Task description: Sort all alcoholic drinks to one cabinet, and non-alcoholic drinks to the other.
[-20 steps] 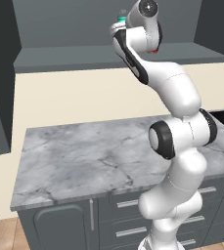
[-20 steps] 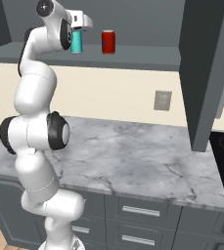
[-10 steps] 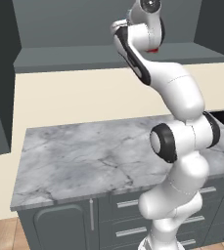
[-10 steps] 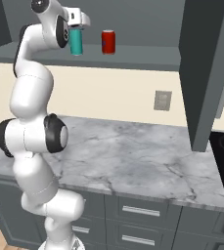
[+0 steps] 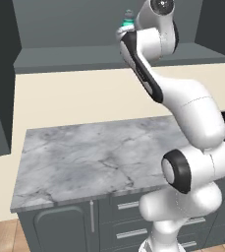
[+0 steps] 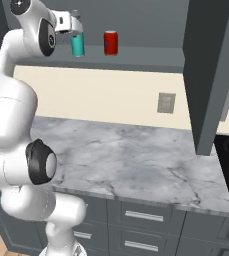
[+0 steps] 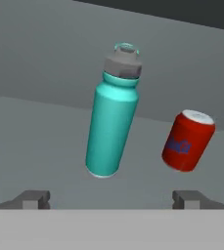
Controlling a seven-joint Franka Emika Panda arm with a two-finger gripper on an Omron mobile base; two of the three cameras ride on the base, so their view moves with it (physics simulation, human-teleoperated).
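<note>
We see the gripper spread wide, holding nothing, raised at the open overhead cabinet. The teal bottle with grey cap stands on the cabinet's shelf floor just ahead of the fingertips, apart from them. The red soda can stands on the same shelf, near the bottle, not touching.

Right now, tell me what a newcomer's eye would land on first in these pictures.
First, the white arm stretched high toward the dark overhead cabinet. On that cabinet's shelf a teal bottle with a grey cap stands beside a red can, the two apart from each other. The claw hangs open just in front of the bottle, holding nothing, while the marble counter spreads out below.
</note>
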